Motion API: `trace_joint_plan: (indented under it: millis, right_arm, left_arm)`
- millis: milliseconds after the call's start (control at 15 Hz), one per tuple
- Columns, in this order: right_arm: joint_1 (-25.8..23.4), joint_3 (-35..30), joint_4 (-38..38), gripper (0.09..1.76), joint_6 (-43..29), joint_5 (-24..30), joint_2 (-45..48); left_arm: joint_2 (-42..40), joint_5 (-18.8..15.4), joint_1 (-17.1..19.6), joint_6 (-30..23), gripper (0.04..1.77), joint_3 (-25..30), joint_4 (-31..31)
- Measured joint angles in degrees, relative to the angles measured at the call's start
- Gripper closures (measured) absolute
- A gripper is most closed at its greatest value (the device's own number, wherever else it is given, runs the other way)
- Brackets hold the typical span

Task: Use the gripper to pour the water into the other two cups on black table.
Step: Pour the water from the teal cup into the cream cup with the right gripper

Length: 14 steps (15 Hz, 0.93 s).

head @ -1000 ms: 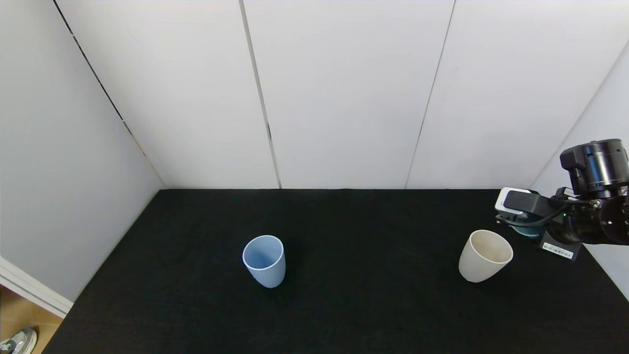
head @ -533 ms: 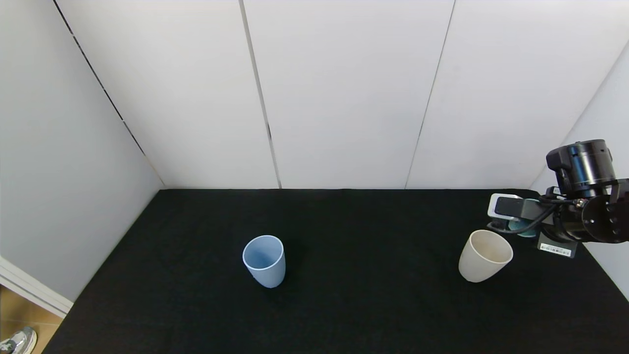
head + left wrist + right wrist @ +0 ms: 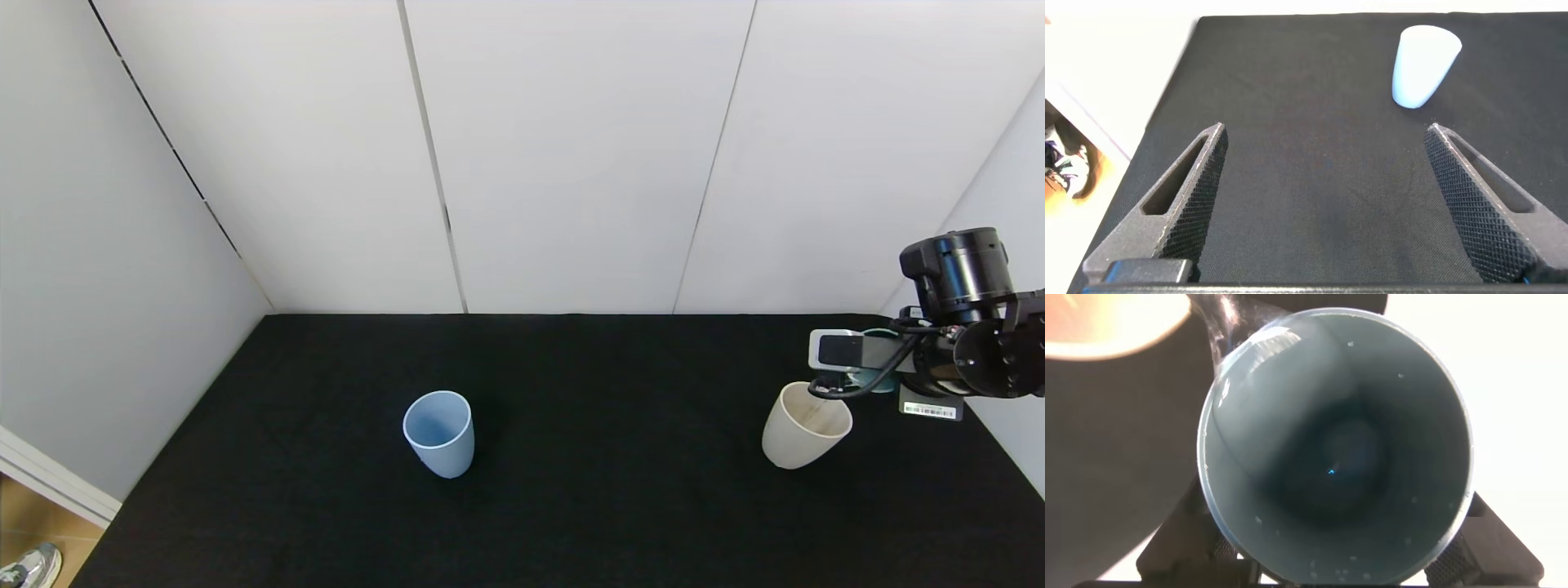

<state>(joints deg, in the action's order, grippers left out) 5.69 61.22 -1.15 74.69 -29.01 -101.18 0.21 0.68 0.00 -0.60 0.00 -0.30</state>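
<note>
My right gripper (image 3: 867, 374) is shut on the pale teal cup (image 3: 880, 359) and holds it tipped on its side just above the far right rim of the cream-white cup (image 3: 804, 426). In the right wrist view the teal cup (image 3: 1335, 449) fills the picture, its dark inside wet with drops. A thin stream of water (image 3: 1218, 327) runs over its rim toward the cream-white cup (image 3: 1110, 327). The light blue cup (image 3: 439, 433) stands upright left of the middle of the black table (image 3: 612, 506). My left gripper (image 3: 1326, 131) is open and empty, well above the table, with the light blue cup (image 3: 1423, 65) ahead of it.
White wall panels (image 3: 571, 163) close the table at the back and on both sides. The table's left edge drops to a floor where a shoe (image 3: 28, 567) shows.
My right arm has moved left toward the cream-white cup and turned the teal cup over further, so it now hangs over the cup's rim. The two cups on the table have not moved.
</note>
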Motion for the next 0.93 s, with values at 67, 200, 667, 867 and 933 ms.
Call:
trace_joint_plan:
  millis: [67,200,667,867,933]
  right_arm:
    - [0.32,0.11,0.00,0.65,0.83,-0.72,-0.04]
    - [0.89,0.16,0.07,0.65,1.51,-2.01,-0.22]
    - [3.56,0.51,0.11,0.65,2.49,-6.23,-0.78]
    - [3.73,0.52,0.21,0.65,3.56,-6.38,-0.80]
    - [3.75,0.52,0.22,0.65,3.54,-6.34,-0.78]
  left_arm:
    - [0.00,0.00,0.00,0.00,0.09,0.00,0.00]
    - [0.00,0.00,0.00,0.02,0.09,0.00,0.00]
    - [0.00,0.00,0.00,0.00,0.09,0.00,0.00]
    - [0.00,-0.02,0.00,0.02,0.09,0.00,-0.05]
    - [0.00,0.00,0.00,0.02,0.09,0.00,-0.05]
